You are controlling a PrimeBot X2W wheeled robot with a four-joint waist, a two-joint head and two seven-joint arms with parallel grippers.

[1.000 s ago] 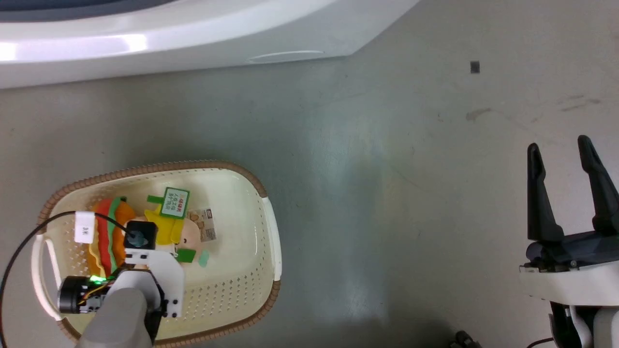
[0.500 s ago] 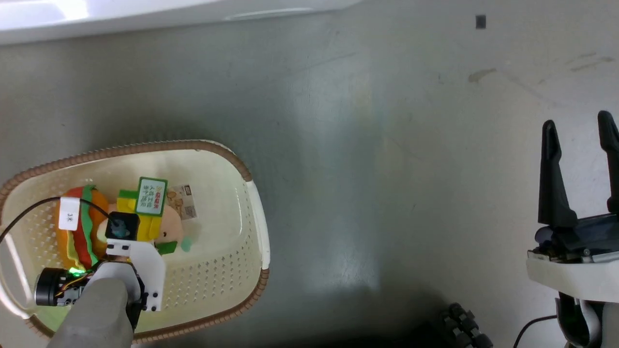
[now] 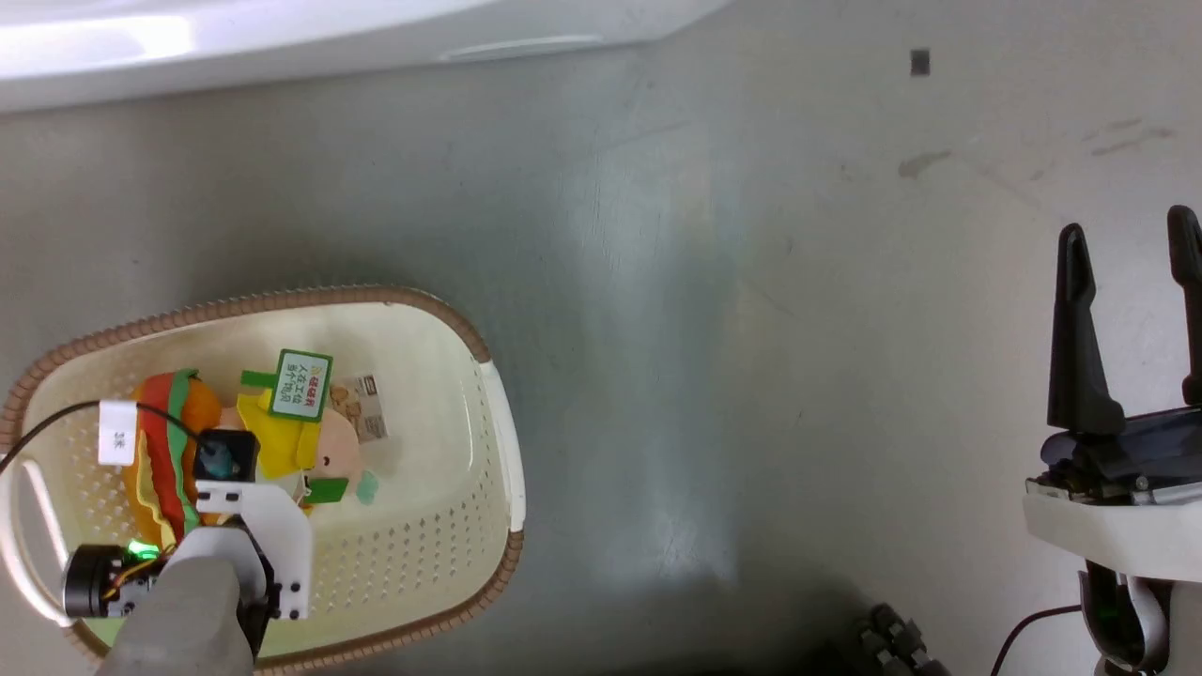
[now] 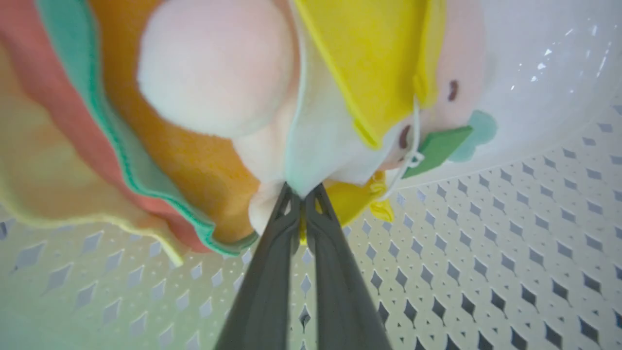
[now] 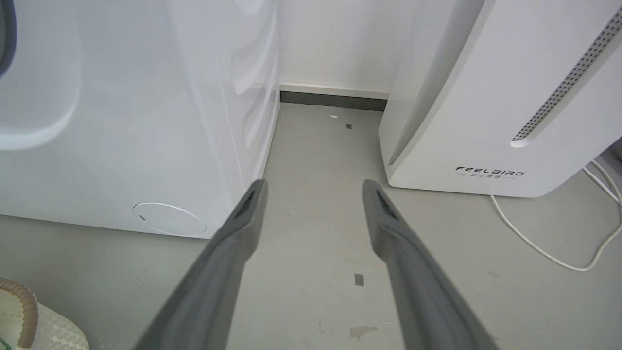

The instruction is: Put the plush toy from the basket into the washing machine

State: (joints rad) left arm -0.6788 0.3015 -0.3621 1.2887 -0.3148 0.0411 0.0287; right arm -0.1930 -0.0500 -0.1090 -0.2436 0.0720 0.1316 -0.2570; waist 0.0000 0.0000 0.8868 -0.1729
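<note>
The plush toy (image 3: 282, 441) lies in the cream basket (image 3: 282, 300) at the lower left of the head view, its green-framed sign (image 3: 301, 384) standing up. My left arm (image 3: 254, 535) reaches down into the basket over the toy. In the left wrist view my left gripper (image 4: 303, 193) is shut on a fold of the plush toy (image 4: 214, 87) under its yellow layer, above the perforated basket wall (image 4: 486, 267). My right gripper (image 3: 1127, 230) hangs open at the right over bare floor, nothing between its fingers. The white washing machine (image 3: 282, 38) runs along the top edge.
The right wrist view shows the washing machine's side (image 5: 121, 121) on the left and the white FEELBIRD appliance (image 5: 486, 97) on the right, a strip of floor between them. A white cable (image 5: 534, 243) lies by that appliance. A paper label (image 3: 366, 410) lies on the basket's bottom.
The head camera has moved, so the whole picture has shifted. The left gripper stays down at the toy, which has shifted slightly against the label. The right gripper stays open.
</note>
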